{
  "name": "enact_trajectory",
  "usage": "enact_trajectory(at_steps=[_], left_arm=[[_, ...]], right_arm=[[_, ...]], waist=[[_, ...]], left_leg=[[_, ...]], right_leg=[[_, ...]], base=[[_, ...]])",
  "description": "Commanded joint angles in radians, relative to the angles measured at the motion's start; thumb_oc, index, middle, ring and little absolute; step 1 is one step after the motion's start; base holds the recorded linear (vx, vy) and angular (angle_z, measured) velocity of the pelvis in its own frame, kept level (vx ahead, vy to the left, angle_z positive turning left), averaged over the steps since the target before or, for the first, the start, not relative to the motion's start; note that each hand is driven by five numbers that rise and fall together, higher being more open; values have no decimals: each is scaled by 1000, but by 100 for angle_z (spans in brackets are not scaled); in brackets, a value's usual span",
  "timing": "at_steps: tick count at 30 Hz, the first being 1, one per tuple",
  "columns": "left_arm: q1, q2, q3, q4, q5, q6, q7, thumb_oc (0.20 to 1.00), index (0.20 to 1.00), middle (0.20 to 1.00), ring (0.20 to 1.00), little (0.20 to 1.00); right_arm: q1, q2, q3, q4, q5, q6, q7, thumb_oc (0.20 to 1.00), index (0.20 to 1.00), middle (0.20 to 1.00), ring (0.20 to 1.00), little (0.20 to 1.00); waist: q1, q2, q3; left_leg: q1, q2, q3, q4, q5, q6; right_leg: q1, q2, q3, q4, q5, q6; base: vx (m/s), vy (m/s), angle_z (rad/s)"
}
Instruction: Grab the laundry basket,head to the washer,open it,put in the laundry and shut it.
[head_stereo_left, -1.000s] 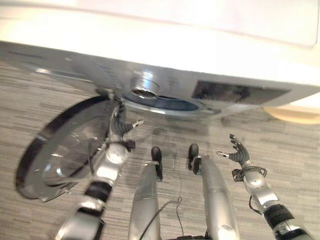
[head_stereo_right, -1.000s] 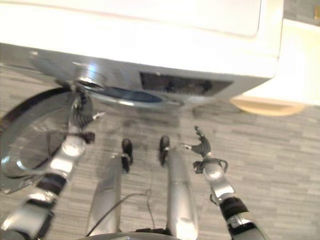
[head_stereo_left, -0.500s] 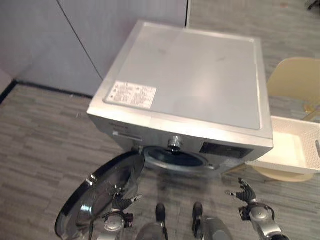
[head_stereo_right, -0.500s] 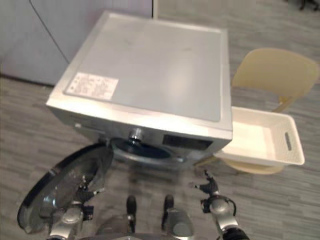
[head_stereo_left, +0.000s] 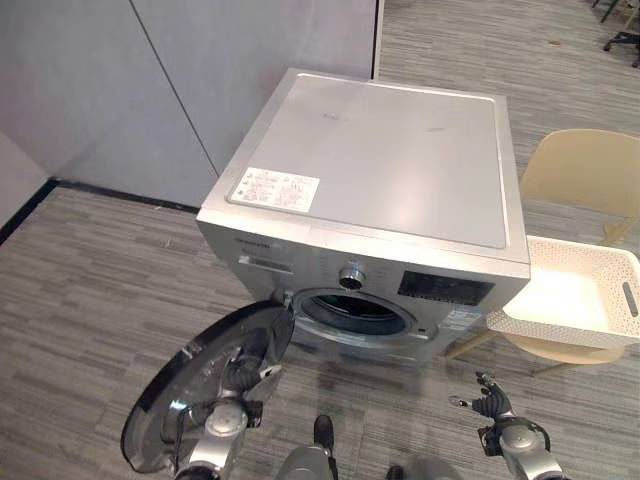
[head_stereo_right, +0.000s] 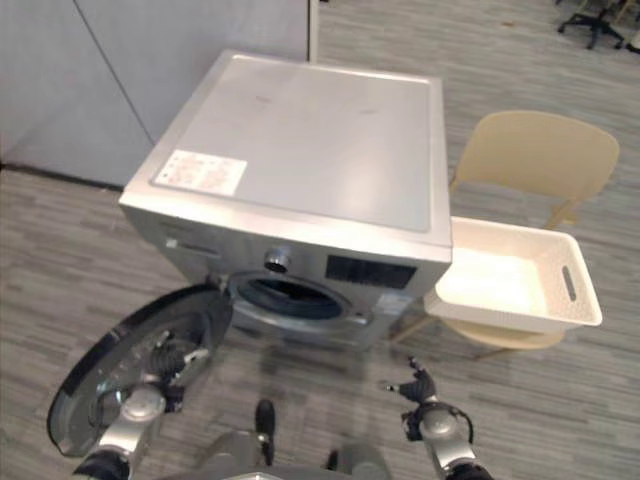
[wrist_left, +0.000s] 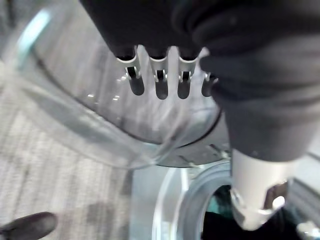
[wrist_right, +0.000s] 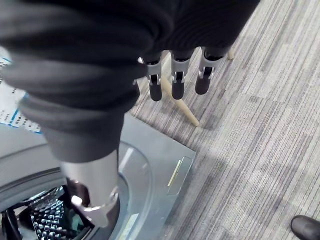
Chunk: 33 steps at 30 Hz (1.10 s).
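The silver front-loading washer (head_stereo_left: 380, 190) stood with its round glass door (head_stereo_left: 205, 385) swung open to the left. The left hand (head_stereo_left: 243, 378) moved above that door, fingers relaxed. The right hand (head_stereo_left: 487, 402) hung spread above the grey floor (head_stereo_left: 90, 280). The white perforated laundry basket (head_stereo_left: 575, 305) sat on a beige chair (head_stereo_left: 585, 170) right of the washer.

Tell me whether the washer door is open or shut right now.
Open. The round glass door is swung out to the left of the washer, leaving the drum opening exposed.
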Motion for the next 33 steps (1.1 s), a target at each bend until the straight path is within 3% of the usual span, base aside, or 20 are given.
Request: enact_trajectory(at_steps=[1,2,3,5,6,7,8,12,13,16,22,25,28,33], left_arm=[[-6,2,-5,-32,18,-13,6,1000,1000,1000,1000,1000],[-13,-1,-15,-29,25,-17,-2,1000,1000,1000,1000,1000],[-13,-1,-15,-29,25,-17,-2,1000,1000,1000,1000,1000],[-8,2,-17,-35,29,-18,-7,1000,1000,1000,1000,1000],[-8,2,-17,-35,29,-18,-7,1000,1000,1000,1000,1000],[-11,4,-24,-34,36,-19,-7,1000,1000,1000,1000,1000],[-15,2,-29,-35,34,-19,-6,1000,1000,1000,1000,1000],[-23,-3,-45,-53,35,-18,-2,1000,1000,1000,1000,1000],[-29,-2,-52,-70,41,-17,-1,1000,1000,1000,1000,1000],[-43,12,-65,-103,67,-20,5,1000,1000,1000,1000,1000],[-152,154,-78,-228,201,-36,50,1000,1000,1000,1000,1000],[-289,284,-53,-229,258,-36,114,1000,1000,1000,1000,1000],[-401,421,-32,-169,301,-13,152,1000,1000,1000,1000,1000],[-536,518,-58,32,312,8,155,1000,1000,1000,1000,1000]], right_arm=[[5,-17,-19,-29,-16,-12,-12,1000,1000,1000,1000,1000],[-5,-29,-24,-3,-11,-10,-19,1000,1000,1000,1000,1000],[-5,-29,-24,-3,-11,-10,-19,1000,1000,1000,1000,1000],[5,-28,-28,-6,-7,-12,-16,1000,1000,1000,1000,1000],[5,-29,-28,-6,-7,-12,-16,1000,1000,1000,1000,1000],[6,-29,-27,4,-7,-15,-10,1000,1000,1000,1000,1000],[4,-30,-24,13,-7,-15,-7,1000,1000,1000,1000,1000],[3,-25,-29,39,1,-14,-3,1000,1000,1000,1000,1000],[1,-22,-37,45,3,-16,-5,1000,1000,1000,1000,1000],[-3,-21,-41,47,-1,-16,-6,1000,1000,1000,1000,1000],[0,-37,-31,-11,-26,-22,6,1000,1000,1000,1000,1000],[11,-57,-15,-50,-46,-25,23,1000,1000,1000,1000,1000],[20,-77,-13,-71,-53,-27,35,1000,1000,1000,1000,1000],[23,-90,0,-75,-54,-27,54,1000,1000,1000,1000,1000]], waist=[[-7,9,5],[-17,9,43],[-17,11,41],[-30,-12,41],[-31,-11,38],[-43,-30,36],[-50,-34,32],[-73,-24,5],[-81,-17,-14],[-92,-14,-28],[-111,-18,-52],[-123,-24,-53],[-135,-30,-46],[-152,-40,-36]], left_leg=[[-134,-22,-17,-150,164,-64],[-138,-27,-42,-84,122,-86],[-141,-26,-43,-83,123,-86],[-118,-24,-59,-4,51,-64],[-122,-23,-60,-4,52,-64],[-85,-16,-85,49,-13,-61],[-62,-5,-95,58,-35,-62],[14,30,-115,-1,-45,-67],[44,24,-128,-73,-41,-70],[68,11,-128,-109,-45,-68],[110,-17,-101,-145,-65,-49],[121,-27,-73,-157,-74,-37],[111,-33,-56,-154,-80,-26],[90,-39,-37,-148,-85,-16]], right_leg=[[29,74,19,-7,-68,39],[5,51,-38,-45,-16,39],[3,53,-38,-46,-14,38],[-8,12,-66,-71,17,50],[-11,14,-67,-72,18,49],[-19,-18,-87,-91,37,57],[-25,-28,-95,-99,43,60],[-36,-40,-120,-117,57,73],[-35,-42,-121,-117,63,79],[-34,-54,-124,-115,69,86],[-42,-90,-92,-105,95,125],[-64,-108,-71,-95,115,148],[-85,-120,-56,-92,128,165],[-120,-134,-38,-87,147,179]], base=[[-528,-31,27],[-428,-3,48],[-531,17,46],[-176,38,65],[-201,74,36],[-172,89,24],[-200,139,47],[-5,135,40],[102,254,52],[68,177,45],[55,204,-12],[7,160,-35],[-4,119,-27],[10,108,-19]])
